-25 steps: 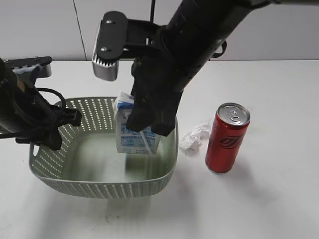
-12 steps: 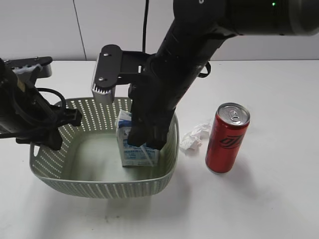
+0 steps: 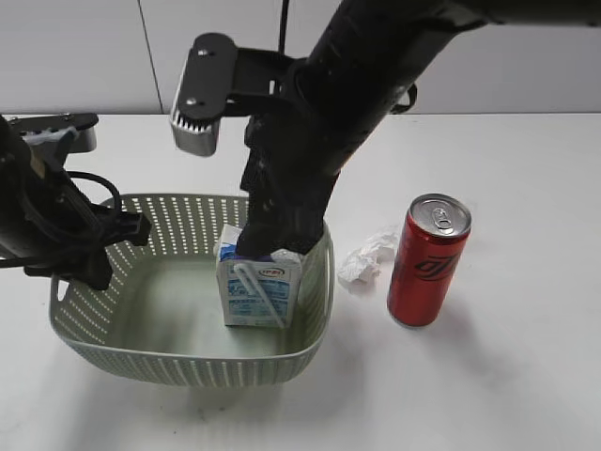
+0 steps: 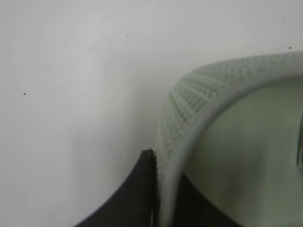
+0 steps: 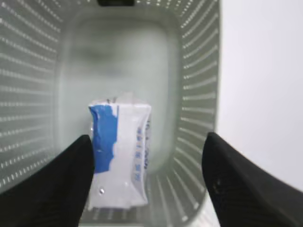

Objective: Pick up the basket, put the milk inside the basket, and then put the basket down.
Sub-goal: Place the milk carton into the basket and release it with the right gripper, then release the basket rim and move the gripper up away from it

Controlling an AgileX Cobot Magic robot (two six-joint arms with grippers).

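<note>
The pale green basket [image 3: 188, 362] is at the left-centre of the table. My left gripper [image 3: 92, 265] is shut on its left rim; the left wrist view shows the rim [image 4: 189, 104] pinched between the jaws [image 4: 165, 182]. The white and blue milk carton [image 3: 258, 291] stands upright inside the basket, against its right wall. My right gripper [image 3: 279, 242] is open just above the carton's top. In the right wrist view the carton [image 5: 120, 151] lies between the spread fingers [image 5: 147, 142], nearer the left one, with the basket wall [image 5: 196, 94] around it.
A tall red can [image 3: 429, 260] stands to the right of the basket. A crumpled white paper scrap [image 3: 368, 256] lies between the can and the basket. The table is white, with a pale wall behind it.
My right gripper lowered the milk into the basket, let go of it and rose a little. The basket has shifted slightly down and to the left in view.
</note>
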